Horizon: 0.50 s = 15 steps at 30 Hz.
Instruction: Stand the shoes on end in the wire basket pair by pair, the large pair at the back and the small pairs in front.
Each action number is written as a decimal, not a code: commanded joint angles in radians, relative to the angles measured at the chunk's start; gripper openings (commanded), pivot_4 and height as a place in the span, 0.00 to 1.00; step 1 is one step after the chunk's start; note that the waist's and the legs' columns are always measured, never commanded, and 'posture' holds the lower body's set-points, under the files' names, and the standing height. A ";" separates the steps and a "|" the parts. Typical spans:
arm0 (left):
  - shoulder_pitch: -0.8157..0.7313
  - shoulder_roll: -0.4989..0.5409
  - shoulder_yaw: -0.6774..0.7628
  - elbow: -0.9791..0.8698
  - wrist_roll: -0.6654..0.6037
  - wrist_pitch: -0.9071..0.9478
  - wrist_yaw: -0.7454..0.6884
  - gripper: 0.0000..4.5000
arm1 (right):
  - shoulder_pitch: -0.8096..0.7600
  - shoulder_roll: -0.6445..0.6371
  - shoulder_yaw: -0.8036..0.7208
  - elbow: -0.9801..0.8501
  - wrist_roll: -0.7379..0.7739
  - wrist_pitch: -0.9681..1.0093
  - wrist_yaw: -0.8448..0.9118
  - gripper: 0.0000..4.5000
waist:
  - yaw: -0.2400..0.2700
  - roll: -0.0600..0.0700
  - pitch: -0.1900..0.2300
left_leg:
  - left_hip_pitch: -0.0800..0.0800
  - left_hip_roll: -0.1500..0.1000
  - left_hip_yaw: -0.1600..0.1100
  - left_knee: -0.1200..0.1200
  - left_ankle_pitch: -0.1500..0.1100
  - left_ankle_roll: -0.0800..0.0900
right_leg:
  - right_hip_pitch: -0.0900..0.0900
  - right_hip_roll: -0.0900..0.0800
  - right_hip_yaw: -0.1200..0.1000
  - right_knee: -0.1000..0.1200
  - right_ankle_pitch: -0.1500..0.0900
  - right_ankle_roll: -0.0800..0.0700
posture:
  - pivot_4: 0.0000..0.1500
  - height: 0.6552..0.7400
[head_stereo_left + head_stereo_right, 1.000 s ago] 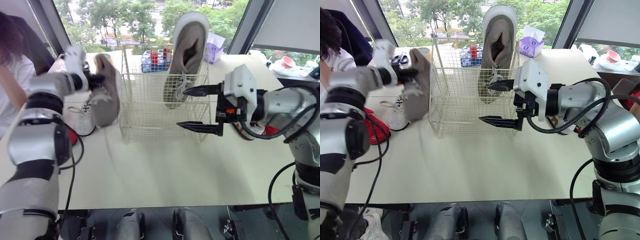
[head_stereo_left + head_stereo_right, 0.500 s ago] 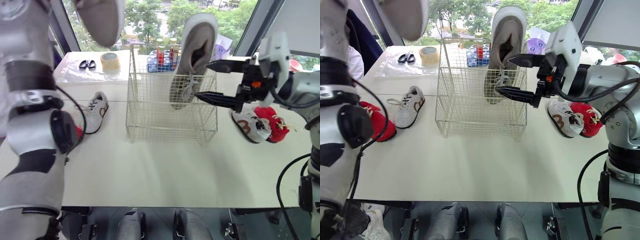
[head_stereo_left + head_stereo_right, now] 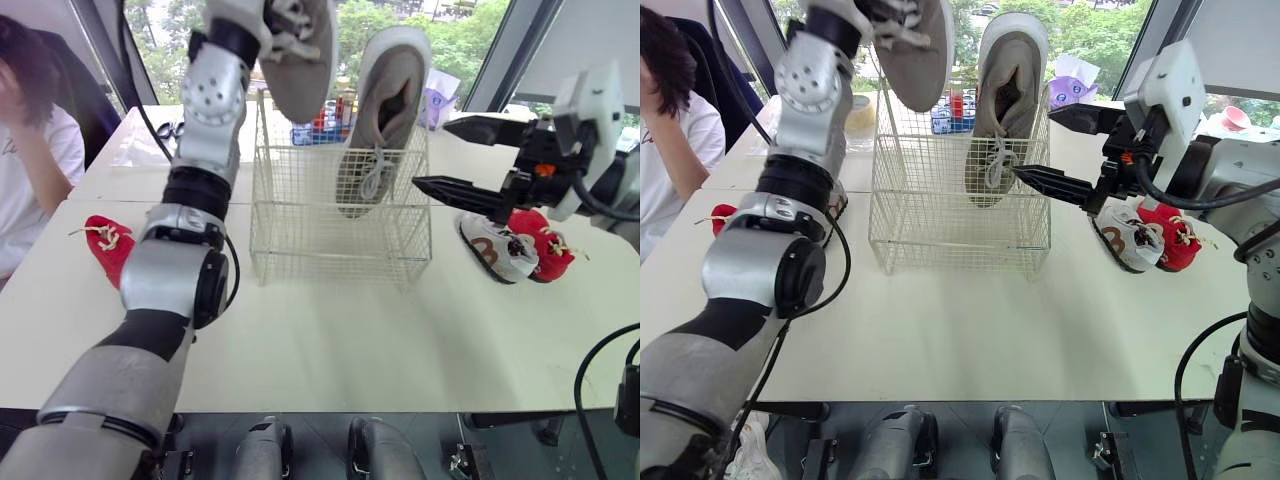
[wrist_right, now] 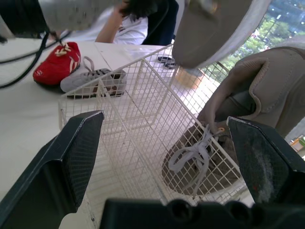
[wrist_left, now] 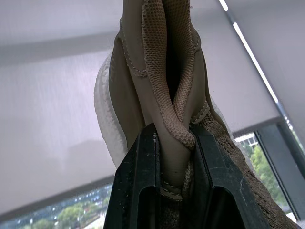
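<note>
Left gripper [image 5: 174, 138] is raised high and clamped on the held shoe [image 3: 300, 60]. The left wrist view shows both fingers [image 5: 138, 186] pinching a fold of its mesh collar. The shoe's long axis is near vertical, slightly tilted, with the upper toward the camera and the laces at the top. Its lower end hangs over the back-left rim of the basket [image 3: 300, 230], not inside. I cannot tell if that end is toe or heel.

Standing shoe [image 3: 385, 110] is on end in the back right of the basket. Its toe is down, its heel sticks up above the rim, and its opening faces the camera. The left half of the basket beside it and the front part are open room.

Right gripper [image 3: 462, 158] hovers just right of the basket with its jaws wide apart, holding nothing. Its fingers point toward the basket's right wall, near the standing shoe but apart from it.

Right white shoe [image 3: 492, 245] and right red shoe [image 3: 545, 250] lie side by side on the table [image 3: 330, 340], right of the basket and under the right arm. Left red shoe [image 3: 105, 245] lies well left of the basket, near a seated person [image 3: 25, 160].

The right wrist view adds a white shoe [image 4: 93, 81] lying beside the left red shoe. In the head views the left arm mostly hides it. The table in front of the basket is bare.
</note>
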 commanded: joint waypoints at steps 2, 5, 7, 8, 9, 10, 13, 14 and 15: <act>0.005 -0.018 -0.010 -0.007 0.015 -0.061 0.032 0.06 | -0.001 -0.026 -0.048 -0.032 0.033 -0.002 -0.023 1.00 | 0.001 0.000 0.000 | -0.001 0.000 0.000 0.000 0.000 0.000 | 0.000 0.000 0.000 0.000 0.000 0.000 | 1.00 1.00; 0.063 -0.034 -0.034 -0.027 0.032 -0.074 0.026 0.06 | -0.002 -0.028 -0.041 -0.026 0.037 -0.011 -0.027 1.00 | 0.001 0.000 0.000 | -0.001 0.000 -0.001 0.001 -0.001 0.001 | 0.000 -0.001 0.000 0.000 0.000 0.000 | 1.00 1.00; 0.091 -0.035 -0.041 -0.053 0.037 -0.078 0.023 0.06 | -0.006 -0.025 -0.031 -0.018 0.037 -0.019 -0.027 1.00 | 0.001 0.000 0.000 | -0.001 0.000 -0.001 0.001 -0.001 0.001 | 0.000 -0.001 0.000 0.000 0.000 0.000 | 1.00 1.00; 0.110 -0.039 -0.038 -0.072 0.028 -0.066 0.017 0.06 | -0.011 -0.023 -0.024 -0.013 0.037 -0.025 -0.026 1.00 | 0.001 0.000 0.000 | -0.001 0.000 -0.001 0.001 -0.001 0.001 | 0.000 -0.001 0.000 0.000 0.000 0.000 | 1.00 1.00; 0.129 -0.043 -0.035 -0.093 0.018 -0.050 0.012 0.06 | -0.015 -0.021 -0.017 -0.007 0.036 -0.029 -0.025 1.00 | 0.001 0.000 0.000 | -0.001 0.000 -0.001 0.001 -0.001 0.001 | 0.000 -0.001 0.000 0.000 0.000 0.000 | 1.00 1.00; 0.149 -0.043 -0.036 -0.115 0.015 -0.038 0.008 0.06 | -0.019 -0.018 -0.010 -0.001 0.034 -0.035 -0.024 1.00 | 0.001 0.000 0.000 | -0.001 0.000 -0.001 0.001 -0.001 0.001 | 0.000 -0.001 0.000 0.000 0.000 0.000 | 1.00 1.00; 0.221 -0.049 -0.040 -0.215 0.006 0.020 -0.012 0.06 | -0.020 -0.018 0.007 0.011 0.028 -0.050 -0.015 1.00 | 0.000 0.000 0.000 | -0.001 0.000 -0.001 0.001 -0.001 0.001 | 0.000 -0.001 0.000 0.000 0.000 0.000 | 1.00 1.00; 0.250 -0.052 -0.040 -0.263 -0.001 0.054 -0.019 0.06 | -0.021 -0.017 0.017 0.017 0.024 -0.057 -0.010 1.00 | 0.000 0.001 -0.001 | -0.001 0.000 -0.001 0.001 -0.001 0.001 | 0.001 -0.001 0.000 0.000 0.000 0.000 | 1.00 1.00; 0.283 -0.057 -0.040 -0.320 -0.010 0.099 -0.024 0.06 | -0.023 -0.016 0.025 0.024 0.021 -0.063 -0.005 1.00 | 0.000 0.001 -0.001 | -0.001 0.000 -0.001 0.001 -0.001 0.001 | 0.001 -0.001 0.000 0.000 0.000 0.000 | 1.00 1.00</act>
